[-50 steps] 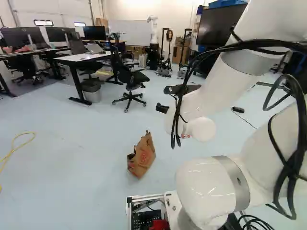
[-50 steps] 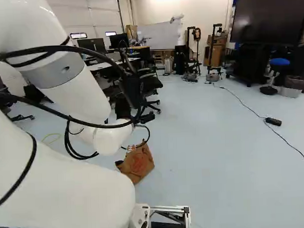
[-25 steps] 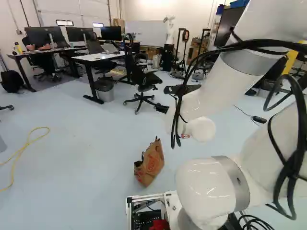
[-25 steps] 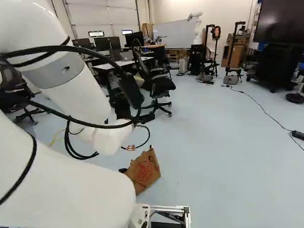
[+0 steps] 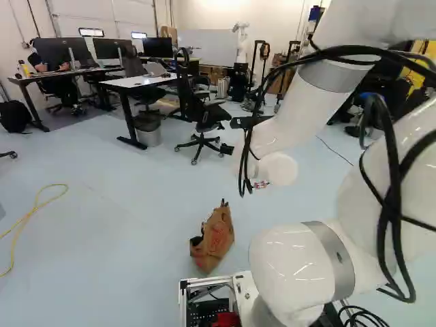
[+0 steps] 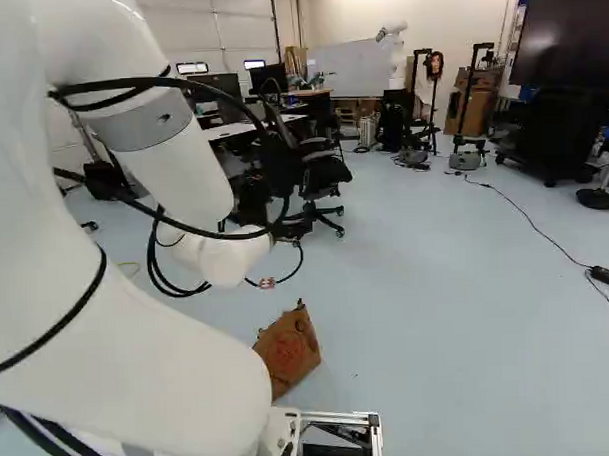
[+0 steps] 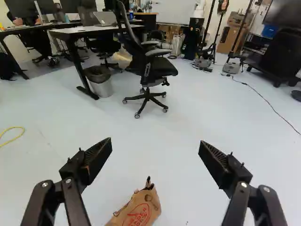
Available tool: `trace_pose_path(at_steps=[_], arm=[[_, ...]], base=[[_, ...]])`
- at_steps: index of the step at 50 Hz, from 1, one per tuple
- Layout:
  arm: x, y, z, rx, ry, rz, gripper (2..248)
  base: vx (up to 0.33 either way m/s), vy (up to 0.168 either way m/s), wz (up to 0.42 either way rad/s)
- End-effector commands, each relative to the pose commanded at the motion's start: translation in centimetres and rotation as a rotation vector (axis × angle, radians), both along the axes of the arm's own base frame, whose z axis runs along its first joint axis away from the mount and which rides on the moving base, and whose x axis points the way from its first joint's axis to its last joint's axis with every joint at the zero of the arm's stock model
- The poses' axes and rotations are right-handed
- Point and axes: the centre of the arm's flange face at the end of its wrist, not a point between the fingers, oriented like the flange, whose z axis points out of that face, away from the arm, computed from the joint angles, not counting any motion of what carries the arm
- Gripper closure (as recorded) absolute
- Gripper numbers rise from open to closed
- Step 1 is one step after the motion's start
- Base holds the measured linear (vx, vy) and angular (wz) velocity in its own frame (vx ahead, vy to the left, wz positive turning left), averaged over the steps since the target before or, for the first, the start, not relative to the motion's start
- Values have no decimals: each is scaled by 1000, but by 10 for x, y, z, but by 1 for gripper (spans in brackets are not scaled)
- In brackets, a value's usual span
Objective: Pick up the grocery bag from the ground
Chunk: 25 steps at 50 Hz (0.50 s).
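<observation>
In the left base view my gripper shows only in part, as a dark piece beside the white wrist, raised above the floor and beyond the bag. The wrist view shows the gripper wide open, nothing between its fingers. The brown paper grocery bag rests on the floor just ahead of the base, leaning, with a crumpled top and red print. It also shows in the right base view as a bag partly behind my arm. In the wrist view the bag lies below the gap between the fingers, apart from both.
An office chair stands ahead, by a white-topped table and a trash bin. Yellow cord lies on the floor to the left, a black cable to the right. Another robot stands far back.
The base has turned left, shifting the scene rightward in both base views. More recently my arm has moved against its foot joint, its gripper staying at the same height. The bag has not moved on the floor.
</observation>
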Motion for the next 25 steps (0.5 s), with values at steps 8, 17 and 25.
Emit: trace_pose_path(at_steps=[8,17,25], arm=[[15,0,-4,-2,62,2,3],[30,1,-10,-12,151,26,3],[42,2,-16,-29,237,57,3]], base=[[0,0,0],[0,0,0],[0,0,0]])
